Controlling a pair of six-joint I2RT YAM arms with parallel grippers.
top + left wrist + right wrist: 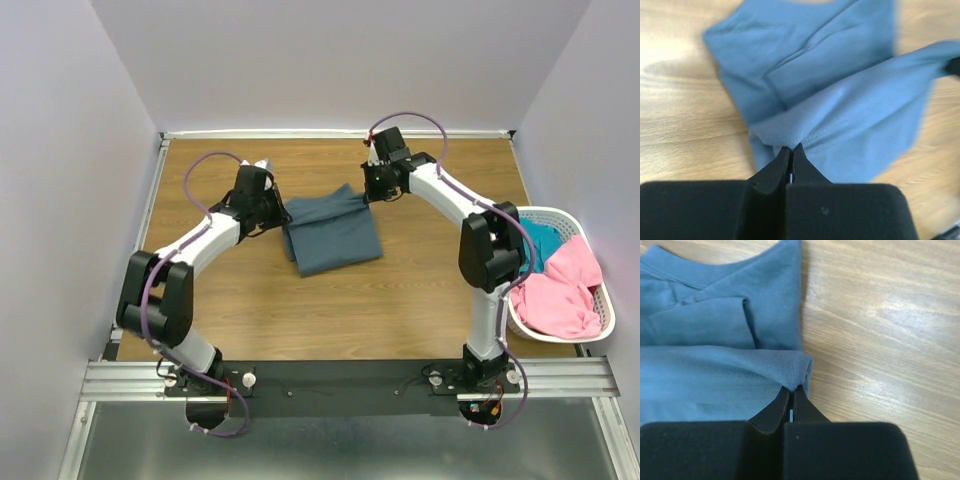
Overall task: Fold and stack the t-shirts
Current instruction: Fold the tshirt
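The slate blue-grey t-shirt (335, 238) lies partly folded on the wooden table (400, 320), around the middle of its far half and well apart from every edge. The left gripper (280, 213) meets the shirt's left side. In its wrist view its fingers (775, 170) are pressed together on a bunched fold of the blue-grey cloth, which rises from the table towards them. The right gripper (368, 192) meets the shirt's far right corner, and its fingers (772, 412) likewise pinch a rolled edge of the same shirt just above the wood. Between the two grips the cloth runs as a raised band over the flat layers below. A folded sleeve seems to lie there, though the blur makes that uncertain. At the table's right edge stands a white slotted basket (556, 211). It holds the pink t-shirt (560, 290) crumpled at the near side and the teal t-shirt (545, 243) behind it, partly hidden by the right arm.
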